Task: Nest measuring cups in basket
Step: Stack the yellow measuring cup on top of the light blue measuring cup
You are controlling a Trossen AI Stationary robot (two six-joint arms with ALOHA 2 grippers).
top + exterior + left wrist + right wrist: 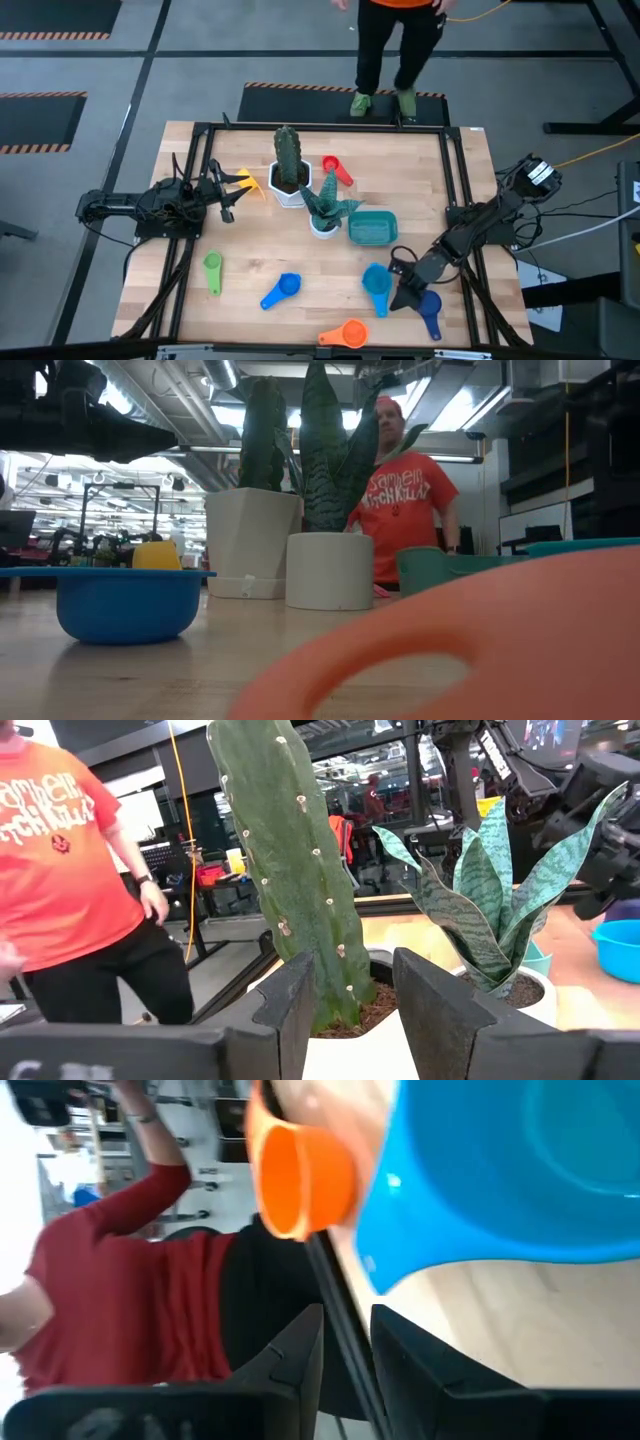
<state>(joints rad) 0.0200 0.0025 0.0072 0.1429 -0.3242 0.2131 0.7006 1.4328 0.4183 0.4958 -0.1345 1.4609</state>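
The measuring cups lie scattered on the wooden table: green (213, 270), blue (283, 290), orange (345, 335), light blue (376, 281), dark blue (431, 312), red (336, 170) and yellow (246, 182). The teal basket (372, 228) stands right of centre, holding no cup. My right gripper (404, 288) hovers low between the light blue and dark blue cups, its fingers a narrow gap apart with nothing between them (345, 1345). The light blue cup's tapered end (378, 1280) lies just past its fingertips. My left gripper (230, 200) waits open at the left, beside the yellow cup.
A white hexagonal cactus pot (290, 172) and a white snake-plant pot (325, 212) stand mid-table, left of the basket. A black frame (460, 200) runs along the table's edges. A person in an orange shirt (410, 510) stands beyond the far edge.
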